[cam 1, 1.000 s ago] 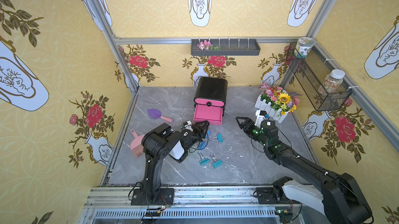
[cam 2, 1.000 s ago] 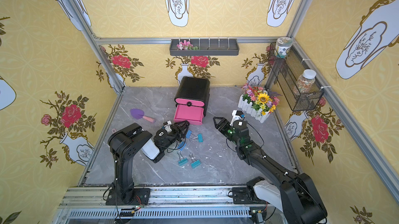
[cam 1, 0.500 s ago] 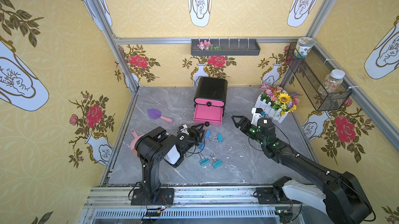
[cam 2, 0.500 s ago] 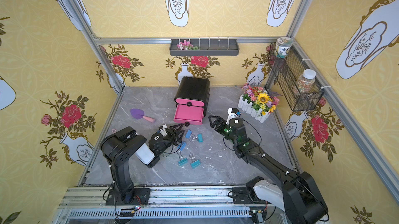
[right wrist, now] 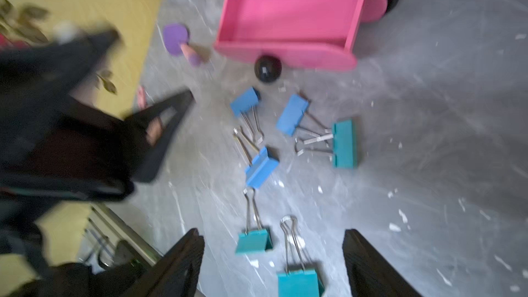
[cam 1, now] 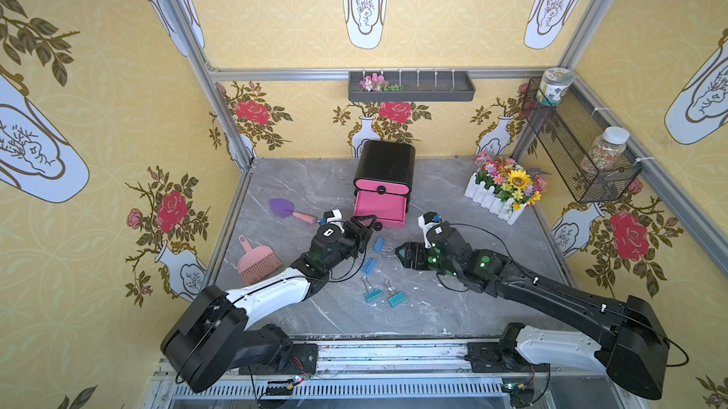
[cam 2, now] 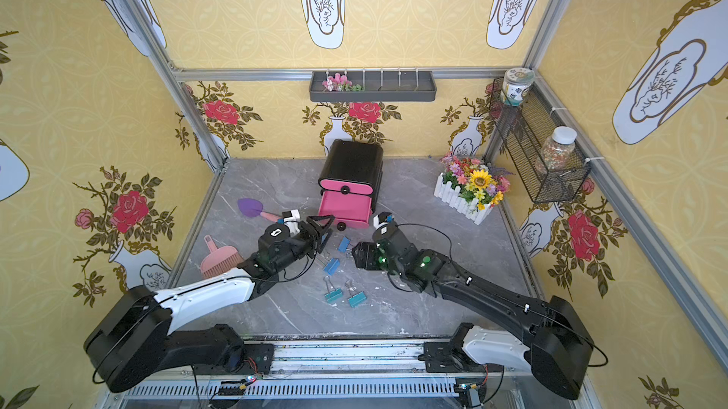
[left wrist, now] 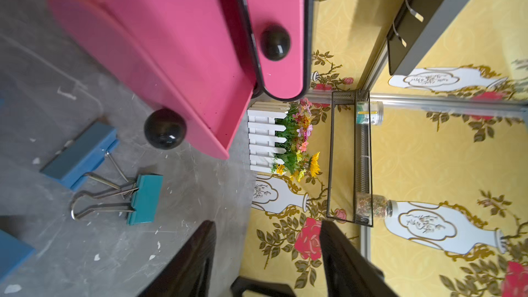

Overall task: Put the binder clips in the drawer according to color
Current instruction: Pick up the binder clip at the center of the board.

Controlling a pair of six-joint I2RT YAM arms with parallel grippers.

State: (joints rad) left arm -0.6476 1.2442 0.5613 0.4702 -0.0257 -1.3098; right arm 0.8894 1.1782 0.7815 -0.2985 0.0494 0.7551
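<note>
- Binder clips (right wrist: 261, 167), three blue and three teal, lie scattered on the table (cam 1: 453, 198) just in front of the drawer (cam 1: 384, 168), seemingly where they lay a second ago.
- Its bottom tray (cam 1: 380, 210) stands pulled out.
- Left gripper (cam 1: 368, 225) has risen from near the tray's black knob (cam 1: 378, 226) to well above the table, fingers apart, holding nothing.
- Right gripper (cam 1: 401, 252) has swung down from beside the drawer to just above the clips, fingers wide apart, holding nothing.

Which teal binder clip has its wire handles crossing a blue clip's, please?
The teal metal binder clip nearest the open pink drawer; the other two teal clips lie side by side, untangled.
</note>
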